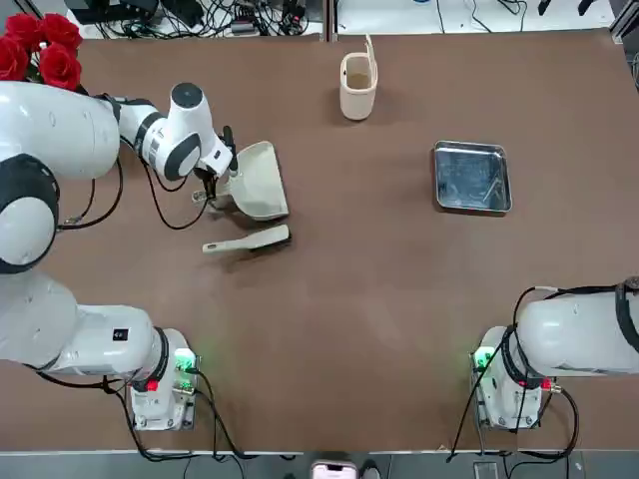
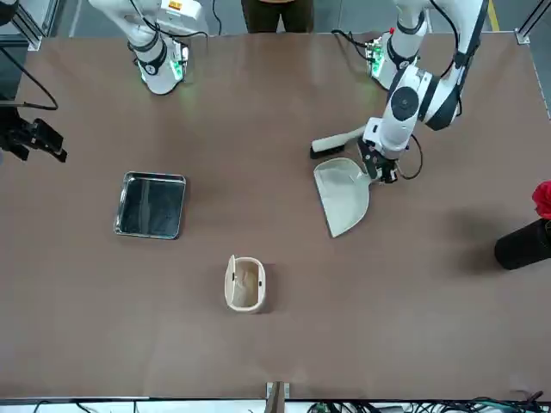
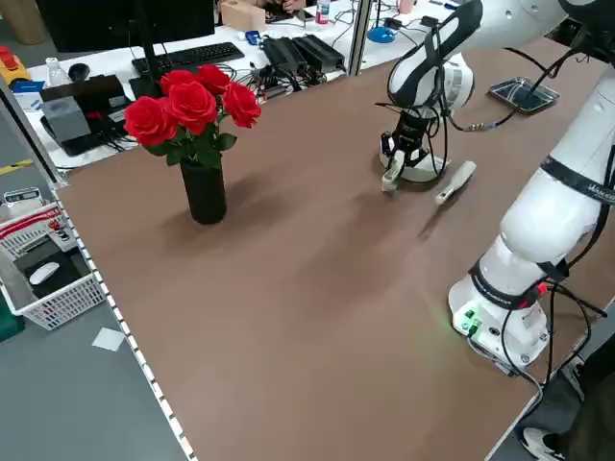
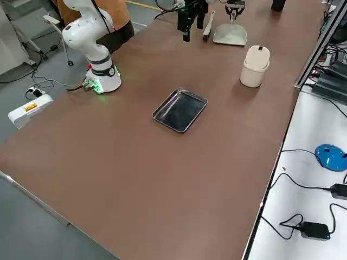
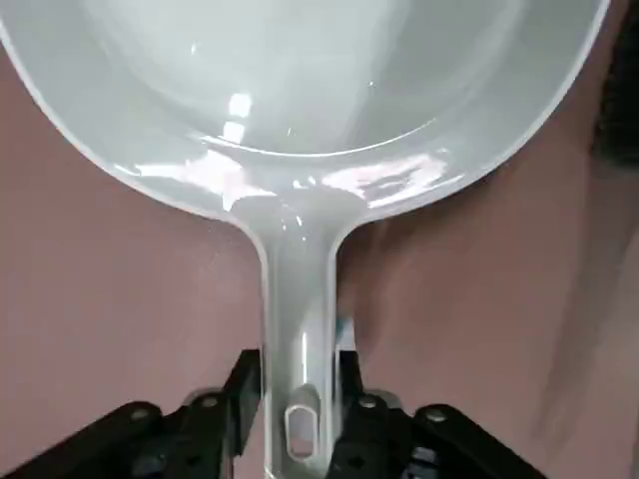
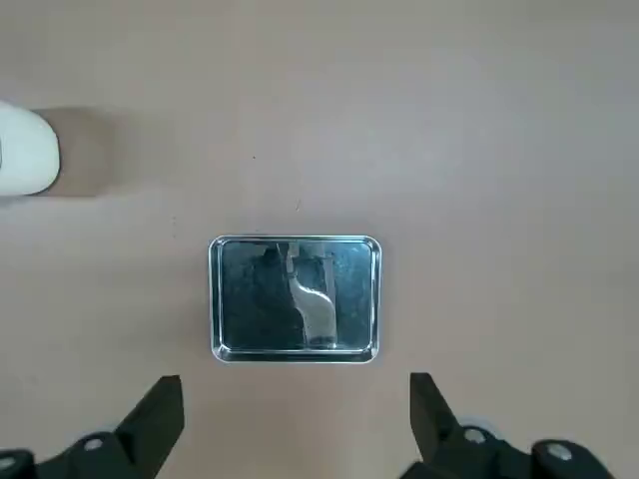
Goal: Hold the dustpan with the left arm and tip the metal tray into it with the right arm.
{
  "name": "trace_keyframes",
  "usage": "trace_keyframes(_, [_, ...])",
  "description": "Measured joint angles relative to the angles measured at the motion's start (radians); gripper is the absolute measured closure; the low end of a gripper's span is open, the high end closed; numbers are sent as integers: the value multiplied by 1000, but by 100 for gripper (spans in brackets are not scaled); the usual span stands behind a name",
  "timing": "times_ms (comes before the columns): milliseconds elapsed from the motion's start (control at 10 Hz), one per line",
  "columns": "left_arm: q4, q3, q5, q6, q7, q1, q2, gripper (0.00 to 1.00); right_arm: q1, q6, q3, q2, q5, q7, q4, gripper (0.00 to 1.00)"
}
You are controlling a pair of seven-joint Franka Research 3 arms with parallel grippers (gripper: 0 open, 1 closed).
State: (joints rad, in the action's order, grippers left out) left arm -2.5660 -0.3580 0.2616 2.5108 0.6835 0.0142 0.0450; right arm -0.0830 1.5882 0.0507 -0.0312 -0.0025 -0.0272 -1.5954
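The cream dustpan (image 1: pixel 258 180) lies flat on the brown table at the left, its mouth pointing away from the left arm. My left gripper (image 5: pixel 300 399) stands low at the handle end, one finger snug on each side of the short handle (image 5: pixel 300 329); in the front view it shows as the left gripper (image 2: pixel 379 168) beside the dustpan (image 2: pixel 343 196). The metal tray (image 1: pixel 471 177) rests flat on the table at the right. My right gripper (image 6: pixel 295 384) hangs high above the tray (image 6: pixel 295 299), fingers wide apart and holding nothing.
A slim cream hand brush (image 1: pixel 250 240) lies just in front of the dustpan. A cream cup (image 1: pixel 357 85) stands at the far middle. A black vase of red roses (image 3: pixel 192 106) stands at the far left corner. Cables and desk clutter lie beyond the table's far edge.
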Motion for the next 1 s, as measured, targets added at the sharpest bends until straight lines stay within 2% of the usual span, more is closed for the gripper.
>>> trace_keyframes(200, [13,-4,0,3,-1,2,-5,29,0,-2,1,0,0,0,0,0])
trace_keyframes(300, [32,-9,0,3,-1,3,-25,13,0,-4,2,0,0,0,0,0])
trace_keyframes(400, [47,-11,0,2,-5,7,-69,1,0,-5,3,0,0,0,0,0])
trace_keyframes(700, [61,-8,-32,-64,-136,18,-231,1,5,-2,7,0,0,0,0,0])
trace_keyframes(1000, [142,58,-79,-194,-349,14,-261,1,14,-8,9,0,0,0,0,0])
